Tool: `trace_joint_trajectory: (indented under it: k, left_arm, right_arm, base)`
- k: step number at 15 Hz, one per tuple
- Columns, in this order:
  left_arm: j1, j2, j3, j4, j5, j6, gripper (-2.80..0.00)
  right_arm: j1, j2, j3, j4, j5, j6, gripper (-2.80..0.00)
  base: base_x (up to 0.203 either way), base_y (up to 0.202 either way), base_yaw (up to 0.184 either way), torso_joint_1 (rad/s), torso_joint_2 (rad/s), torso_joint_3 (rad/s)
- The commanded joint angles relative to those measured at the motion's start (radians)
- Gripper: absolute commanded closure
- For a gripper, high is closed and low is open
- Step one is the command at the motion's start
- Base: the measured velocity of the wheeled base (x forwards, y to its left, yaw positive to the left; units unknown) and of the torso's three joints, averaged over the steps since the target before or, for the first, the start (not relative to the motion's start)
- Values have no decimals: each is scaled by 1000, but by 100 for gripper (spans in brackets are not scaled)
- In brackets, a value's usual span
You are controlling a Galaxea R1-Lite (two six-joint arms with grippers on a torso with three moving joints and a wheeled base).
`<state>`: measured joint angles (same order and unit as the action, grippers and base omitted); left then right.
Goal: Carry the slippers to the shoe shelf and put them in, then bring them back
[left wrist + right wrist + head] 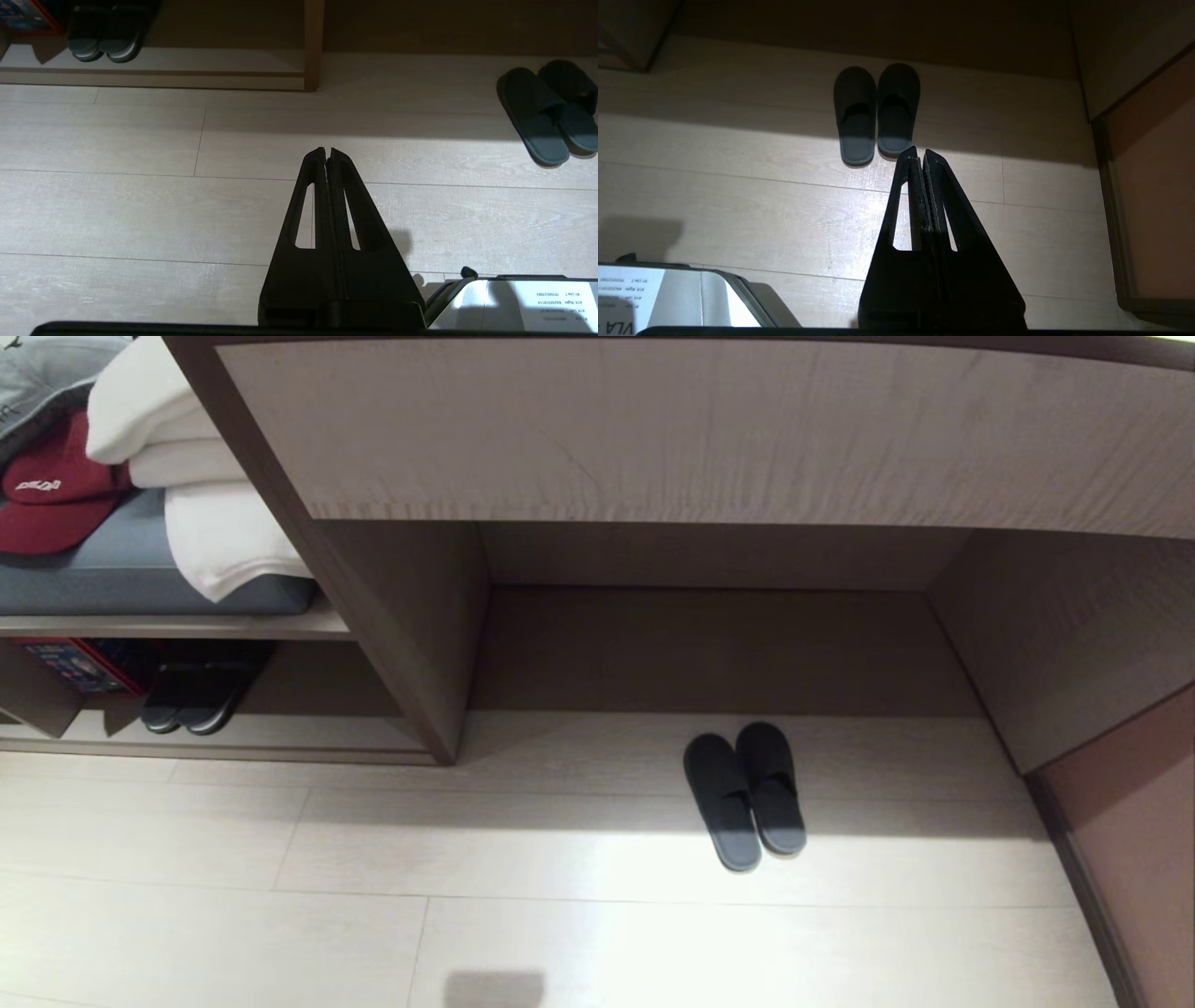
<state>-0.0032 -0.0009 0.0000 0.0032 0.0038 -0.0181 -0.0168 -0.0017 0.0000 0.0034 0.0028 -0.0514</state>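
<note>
Pale plank floor (579, 859) open near and left; desk recess (719, 644) walls far and right; grey-blue slippers (745, 795) paired, toes far, at recess mouth; shoe shelf (308, 733) far left; left gripper (327, 150) and right gripper (920, 151) closed, empty.

Bright light falls on the pale floor (653, 933); hard shadow line crosses the slippers (745, 795), toes dim, heels lit. Desk recess (719, 644) and shoe shelf (308, 709) murky. Both wrist views darker, grippers near-silhouettes, glare patch on floor in the right one. Head view bows at edges; all sharp
</note>
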Motion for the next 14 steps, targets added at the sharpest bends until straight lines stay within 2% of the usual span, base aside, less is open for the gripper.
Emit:
trace_joint_trajectory:
  k: [1, 14]
  left_arm:
    - [0, 1, 2, 0, 1, 0, 0]
    - [0, 1, 2, 0, 1, 0, 0]
  right_arm:
    - [0, 0, 0, 0, 0, -1, 0]
    - [0, 0, 0, 0, 2, -1, 0]
  base:
    - [0, 0, 0, 2, -4, 201]
    - [0, 0, 0, 3, 1, 202]
